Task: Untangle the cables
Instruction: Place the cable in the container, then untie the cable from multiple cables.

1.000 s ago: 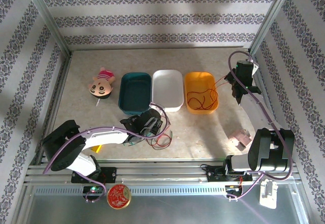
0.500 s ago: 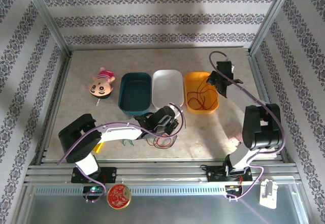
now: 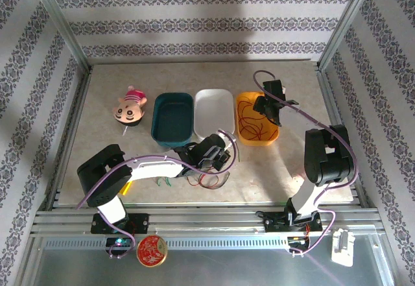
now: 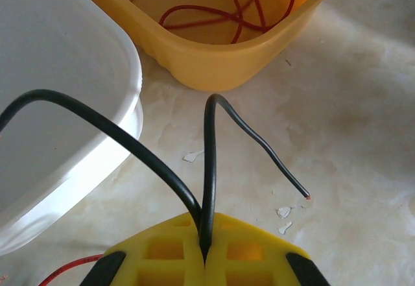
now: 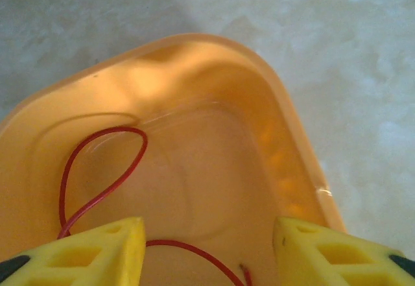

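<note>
Marbled table [image 3: 123, 82]: one cable in my grip, another in a bin.
My left gripper [image 4: 204, 260] is clamped tight on a black cable [image 4: 208, 169], low over the table just beside the white bin [image 4: 65, 72]. My right gripper [image 5: 209, 247] hangs with jaws well apart over the orange bin [image 5: 295, 150], where a red cable [image 5: 120, 129] lies looped.

A robot lab cell: aluminium frame [image 3: 194, 222], wallpapered panels [image 3: 207, 20].

The thin looping wire [image 5: 120, 129] is red, the translucent plastic tub [image 5: 214, 104] orange, the thin bent wire [image 4: 209, 169] black, and the foam finger pads [image 4: 266, 250] yellow. One rectangular plastic tub [image 3: 214, 107] is white, another plastic tub [image 3: 172, 114] teal. The marbled tabletop [image 3: 104, 91] is beige, and the wallpapered walls [image 3: 194, 23] carry dark grey floral stripes.
</note>
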